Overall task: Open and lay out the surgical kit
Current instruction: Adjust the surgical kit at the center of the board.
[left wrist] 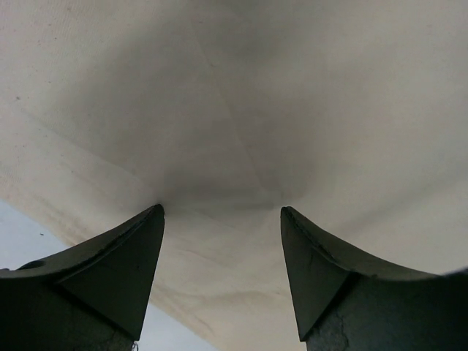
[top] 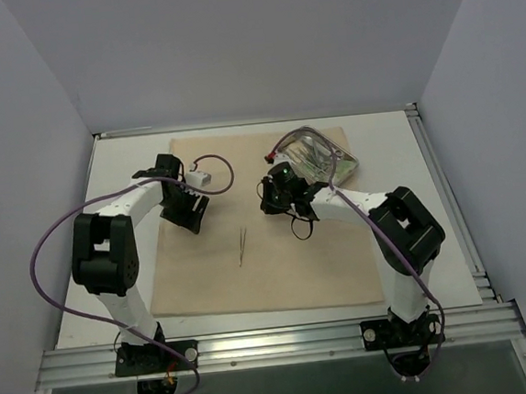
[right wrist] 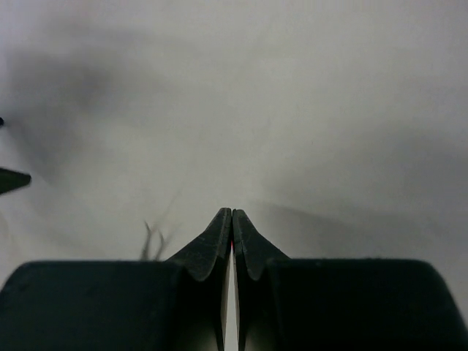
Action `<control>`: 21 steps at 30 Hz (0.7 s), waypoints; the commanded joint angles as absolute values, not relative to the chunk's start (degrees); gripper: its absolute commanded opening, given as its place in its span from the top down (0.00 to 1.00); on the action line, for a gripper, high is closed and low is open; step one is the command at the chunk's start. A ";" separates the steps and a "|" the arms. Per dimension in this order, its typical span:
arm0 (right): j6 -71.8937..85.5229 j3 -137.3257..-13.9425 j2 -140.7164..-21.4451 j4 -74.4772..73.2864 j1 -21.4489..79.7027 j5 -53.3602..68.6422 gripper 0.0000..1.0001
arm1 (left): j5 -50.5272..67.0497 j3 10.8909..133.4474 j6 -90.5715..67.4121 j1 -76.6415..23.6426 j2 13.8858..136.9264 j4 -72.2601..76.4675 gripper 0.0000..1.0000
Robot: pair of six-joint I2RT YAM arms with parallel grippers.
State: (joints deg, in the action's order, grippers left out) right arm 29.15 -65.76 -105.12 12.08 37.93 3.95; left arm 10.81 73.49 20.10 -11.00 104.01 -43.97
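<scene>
The surgical kit's beige cloth wrap (top: 279, 269) lies spread flat on the table. Thin metal tweezers (top: 242, 247) rest on it near the middle. The shiny steel tray (top: 345, 164) sits at the cloth's far right corner with small items inside, too small to tell apart. My left gripper (top: 189, 214) hovers low over the cloth's left part; its fingers (left wrist: 135, 256) stand open with only cloth (left wrist: 241, 110) between them. My right gripper (top: 277, 196) sits just left of the tray, and its fingertips (right wrist: 219, 230) are shut with nothing between them.
The white tabletop (top: 118, 173) shows beyond the cloth's left edge, also as a pale corner (left wrist: 29, 234) in the left wrist view. Purple cables loop above both wrists. White walls enclose the table on three sides. A metal rail (top: 276, 343) runs along the near edge.
</scene>
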 commanded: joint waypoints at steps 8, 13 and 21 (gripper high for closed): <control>34.63 -47.47 -101.43 16.18 32.87 8.18 1.00 | 2.81 72.60 18.37 -9.76 110.74 -36.47 0.26; 32.35 -46.49 -100.02 14.15 31.11 5.72 1.00 | 4.48 72.95 17.67 -9.67 112.06 -37.35 0.26; 25.93 -56.85 -98.53 2.05 35.14 -0.43 1.00 | 14.66 73.03 18.10 -9.67 104.44 -42.27 0.26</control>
State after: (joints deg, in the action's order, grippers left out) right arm 30.28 -51.92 -100.71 11.81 32.71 5.43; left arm 8.43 73.32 18.06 -10.02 108.31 -39.55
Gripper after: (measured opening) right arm 0.001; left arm 0.739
